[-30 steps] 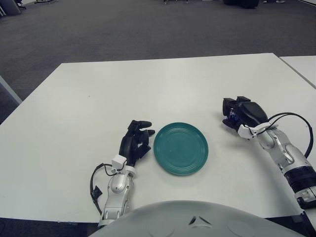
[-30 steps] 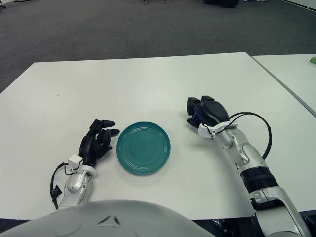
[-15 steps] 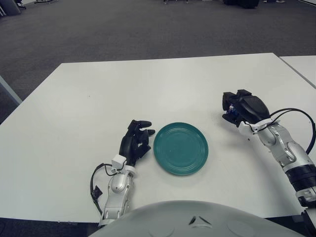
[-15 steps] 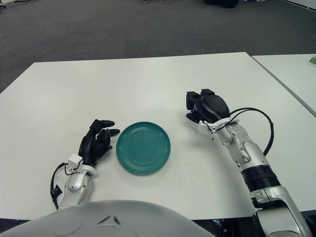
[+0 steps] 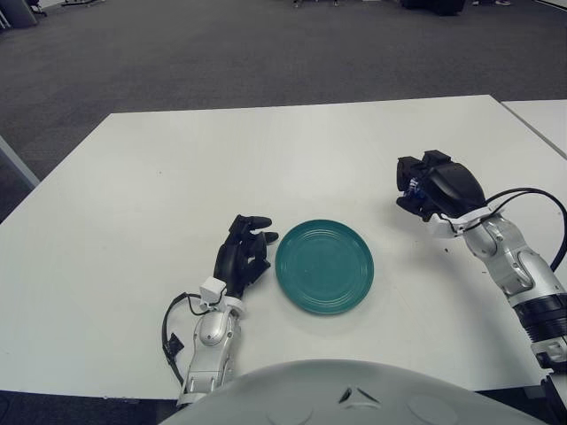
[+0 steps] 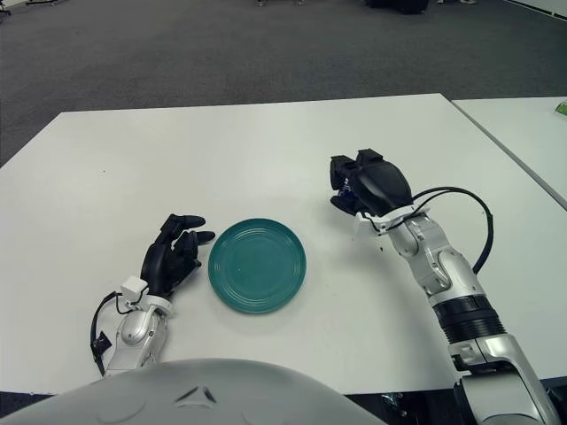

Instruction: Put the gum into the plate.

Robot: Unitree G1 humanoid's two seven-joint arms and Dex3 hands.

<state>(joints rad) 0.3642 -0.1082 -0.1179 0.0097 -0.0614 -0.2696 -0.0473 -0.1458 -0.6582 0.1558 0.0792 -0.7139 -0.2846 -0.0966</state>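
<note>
- Worktop: white, rectangular, with grey carpet beyond its far edge; a second white worktop stands apart at the right.
- Plate: teal, round, ridged, nothing on it; lies flat near the front edge, between the two arms.
- Left robot hand: black, resting on the worktop just beside the plate's left rim, fingers loosely extended, holding nothing.
- Right robot hand: black, raised right of the plate and clear of its rim, fingers curled inward around a small blue item.
- Gum: only a sliver of blue shows between the right robot hand's fingers; held there, off the plate.
- Cable: black, looping beside the right forearm.
</note>
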